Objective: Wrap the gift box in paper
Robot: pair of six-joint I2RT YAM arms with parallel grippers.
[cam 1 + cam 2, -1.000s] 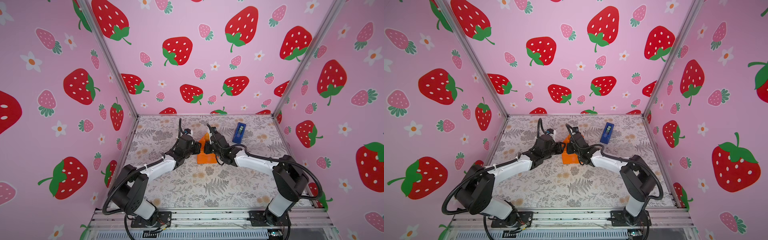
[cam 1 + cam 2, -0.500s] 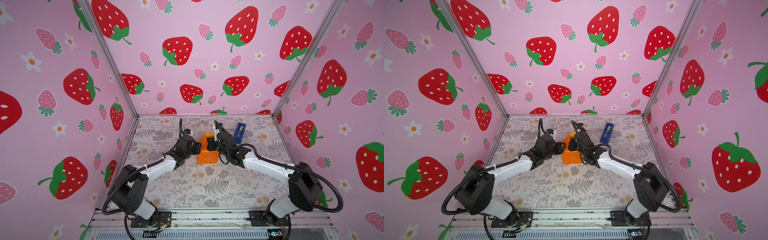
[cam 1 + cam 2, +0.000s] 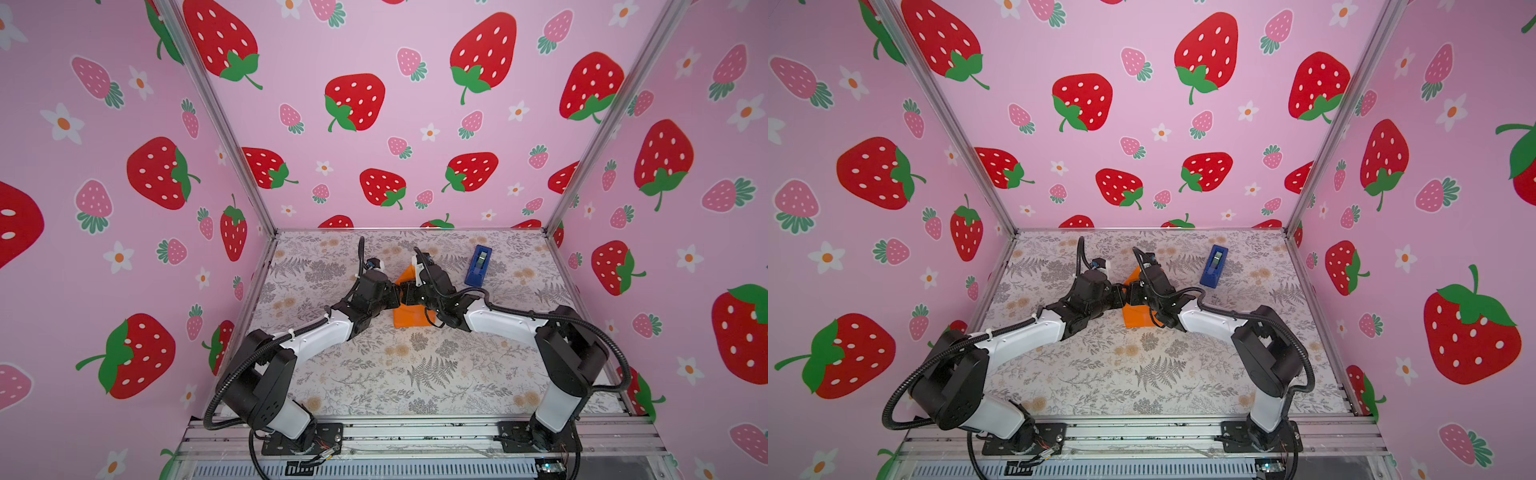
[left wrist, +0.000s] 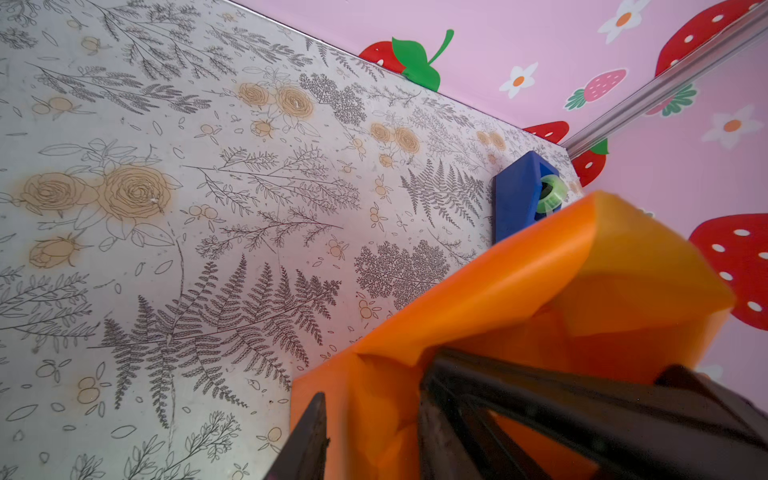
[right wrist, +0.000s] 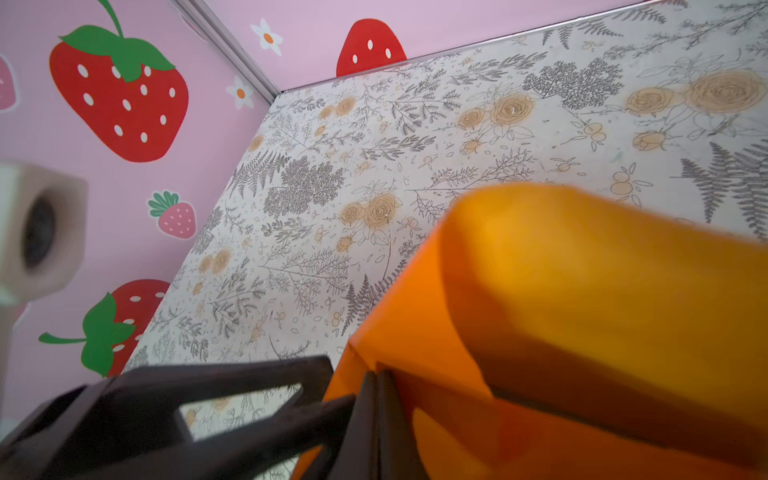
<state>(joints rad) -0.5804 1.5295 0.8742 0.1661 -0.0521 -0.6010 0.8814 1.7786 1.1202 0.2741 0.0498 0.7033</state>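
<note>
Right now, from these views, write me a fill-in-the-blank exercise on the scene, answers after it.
1. The folded paper is plain ___ in colour.
2. The tape dispenser is ___ in colour.
3. In the right wrist view, the right gripper has its jaws ___.
4. In both top views, the tape dispenser sits to the ___ of the paper.

Missing words: orange; blue; shut; right.

One left arm; one right arm; one orange paper; one blue tape dispenser.
</note>
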